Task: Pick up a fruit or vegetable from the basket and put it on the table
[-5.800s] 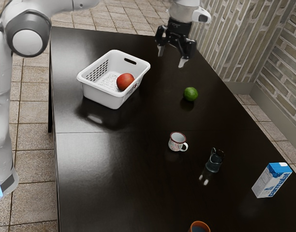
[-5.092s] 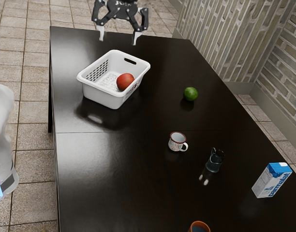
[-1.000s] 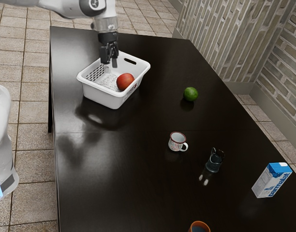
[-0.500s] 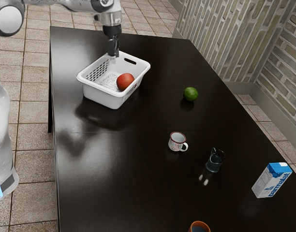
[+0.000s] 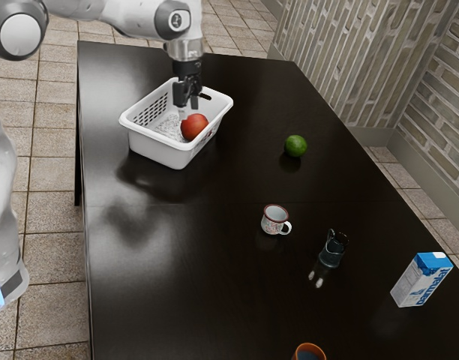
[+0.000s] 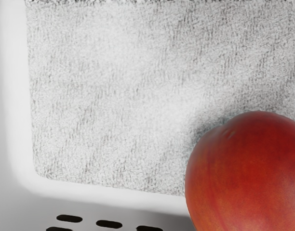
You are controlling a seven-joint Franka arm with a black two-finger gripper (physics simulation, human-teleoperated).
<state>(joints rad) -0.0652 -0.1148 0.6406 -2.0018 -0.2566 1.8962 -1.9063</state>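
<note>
Resting inside white basket [image 5: 156,148]: red fruit [image 5: 193,129]

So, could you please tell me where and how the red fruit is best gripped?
I'd come straight down and close the pincer on opposite sides of the red fruit, around its widest part. It is round with no handle, and the basket walls around it would hinder a sideways approach. It seems near one wall, so opening the pincer along that wall should leave more room.
</note>
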